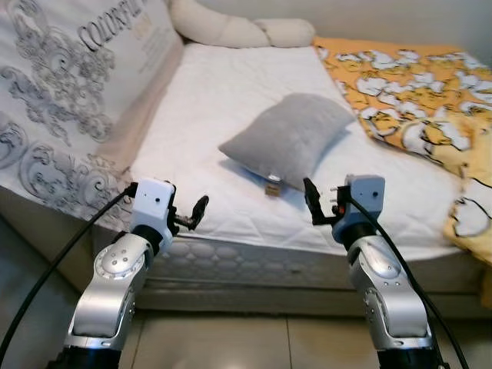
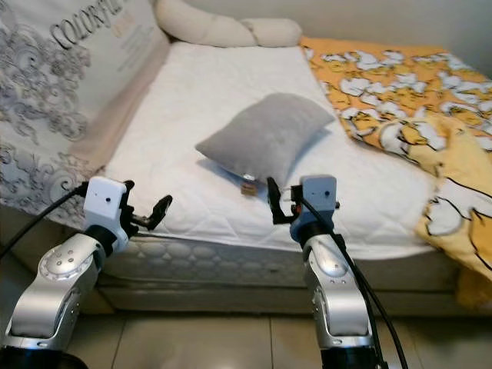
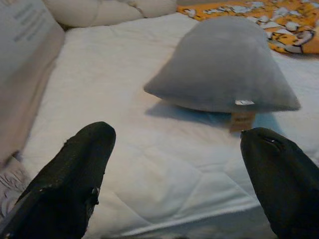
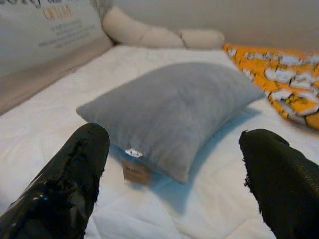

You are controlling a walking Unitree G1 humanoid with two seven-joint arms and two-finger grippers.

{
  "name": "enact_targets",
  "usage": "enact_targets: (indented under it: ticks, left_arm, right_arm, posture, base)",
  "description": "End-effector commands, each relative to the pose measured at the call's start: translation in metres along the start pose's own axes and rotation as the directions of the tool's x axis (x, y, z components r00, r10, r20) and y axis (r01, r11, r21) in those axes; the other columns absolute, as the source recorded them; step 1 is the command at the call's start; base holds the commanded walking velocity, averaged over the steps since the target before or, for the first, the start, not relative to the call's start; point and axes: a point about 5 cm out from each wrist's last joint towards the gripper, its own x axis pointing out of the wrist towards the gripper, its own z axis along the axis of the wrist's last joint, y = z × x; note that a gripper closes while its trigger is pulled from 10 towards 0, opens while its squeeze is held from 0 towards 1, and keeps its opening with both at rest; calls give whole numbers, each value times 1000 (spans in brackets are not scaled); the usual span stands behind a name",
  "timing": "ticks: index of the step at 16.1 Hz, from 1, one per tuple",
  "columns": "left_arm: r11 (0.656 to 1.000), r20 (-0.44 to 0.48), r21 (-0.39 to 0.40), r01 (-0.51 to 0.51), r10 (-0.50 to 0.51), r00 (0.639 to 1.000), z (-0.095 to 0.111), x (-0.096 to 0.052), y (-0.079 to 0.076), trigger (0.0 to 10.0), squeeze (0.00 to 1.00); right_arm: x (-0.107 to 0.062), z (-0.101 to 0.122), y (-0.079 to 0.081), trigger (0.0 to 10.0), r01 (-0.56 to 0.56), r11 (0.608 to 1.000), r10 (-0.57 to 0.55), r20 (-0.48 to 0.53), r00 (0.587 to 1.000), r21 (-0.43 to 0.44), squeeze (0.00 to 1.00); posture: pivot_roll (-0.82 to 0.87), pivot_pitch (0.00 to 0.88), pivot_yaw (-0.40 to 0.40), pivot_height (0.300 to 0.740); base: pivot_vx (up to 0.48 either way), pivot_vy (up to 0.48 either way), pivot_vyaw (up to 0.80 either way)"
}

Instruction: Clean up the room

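Grey pillow [image 1: 290, 137] flat on mattress [image 1: 231, 100], long axis diagonal; both grippers' fingers apart.

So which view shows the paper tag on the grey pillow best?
The right wrist view: the tag is near and large under the pillow corner. Left wrist shows it smaller; both eye views show only a tiny speck.

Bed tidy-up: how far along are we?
Nothing looks done yet. The grey pillow lies loose mid-mattress, and the orange blanket is rumpled on the right. Both end effectors, left and right, are open and empty, raised at the bed's near edge.
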Motion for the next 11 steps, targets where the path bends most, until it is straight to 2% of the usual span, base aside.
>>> enact_targets:
  ticks: [1,2,7,11]
  left_arm:
    - [1000,6,16,-27,27,1000,3,1,4,10000,0]
    - [999,7,16,-40,40,999,2,1,6,10000,0]
    - [998,4,13,-64,64,998,1,2,9,10000,0]
    - [996,1,17,-83,83,997,1,3,13,10000,0]
  right_arm:
    - [0,2,-2,10000,12,1000,-12,-4,1000,12,0]
    - [0,2,-3,10000,11,1000,-11,-6,1000,9,0]
    - [4,1,-13,10000,21,998,-22,-20,1000,-51,0]
    - [7,-5,-15,10000,-3,998,1,-41,999,-61,0]
  posture:
    - [45,0,-35,740]
    - [45,0,-34,740]
    - [45,0,-33,740]
    - [46,0,-31,740]
  base:
    - [398,0,-675]
    - [394,0,-750]
    - [395,0,0]
    - [395,0,0]
